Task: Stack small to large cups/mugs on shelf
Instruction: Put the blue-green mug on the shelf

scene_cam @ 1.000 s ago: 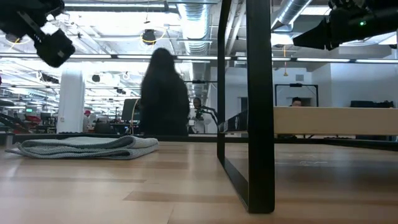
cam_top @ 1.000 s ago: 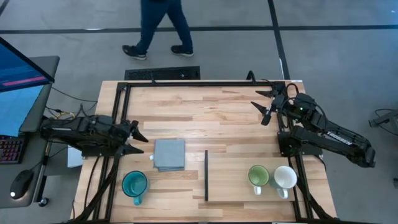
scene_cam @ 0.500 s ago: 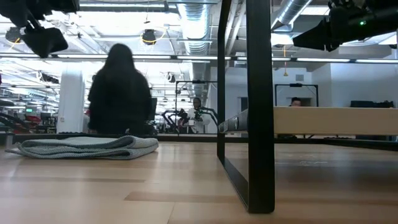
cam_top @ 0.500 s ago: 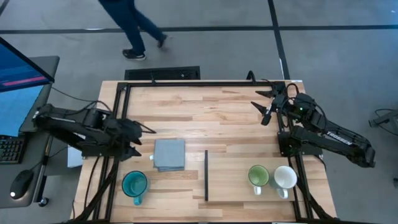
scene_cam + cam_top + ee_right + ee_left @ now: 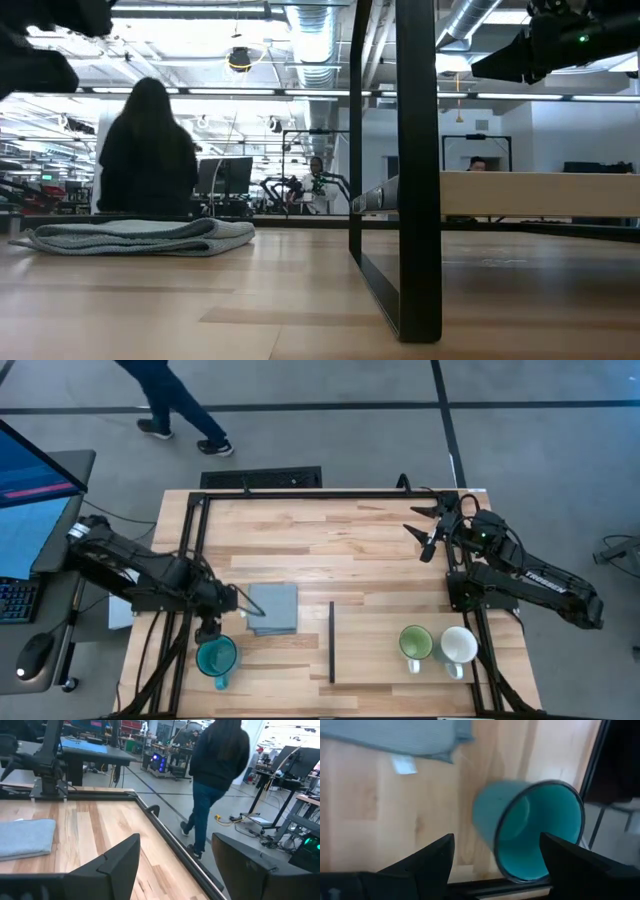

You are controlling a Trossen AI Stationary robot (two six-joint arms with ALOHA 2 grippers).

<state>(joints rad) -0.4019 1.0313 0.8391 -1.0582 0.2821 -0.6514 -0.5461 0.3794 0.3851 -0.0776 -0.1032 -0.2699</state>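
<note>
High view: the left claw [image 5: 213,628] is right over the teal mug [image 5: 216,656], which stands upright near the front left of the counter [image 5: 370,540], handle pointing to the front edge. In the left wrist view the fingers [image 5: 427,861] are spread wide w/ the teal mug [image 5: 530,830] between them but not touching, mouth open toward the cam. The grey cloth [image 5: 273,607] lies just beside the mug, a bit further back, and the left arm's tip sits at its left edge.

The shelf [image 5: 332,641] is a wide wooden board from above, lying level at the front right, right of the cloth. Low view shows it as a raised wooden board on a black leg frame w/ the cloth [image 5: 135,236] off to the side.

The green mug [image 5: 415,643] and white mug [image 5: 459,646] stand side by side, touching or nearly so, at the front right, well apart from the teal one.

The right claw [image 5: 425,530] is parked up in the air at the back right, fingers spread, nothing in it.

A person [image 5: 175,405] walks on the floor behind the counter.
</note>
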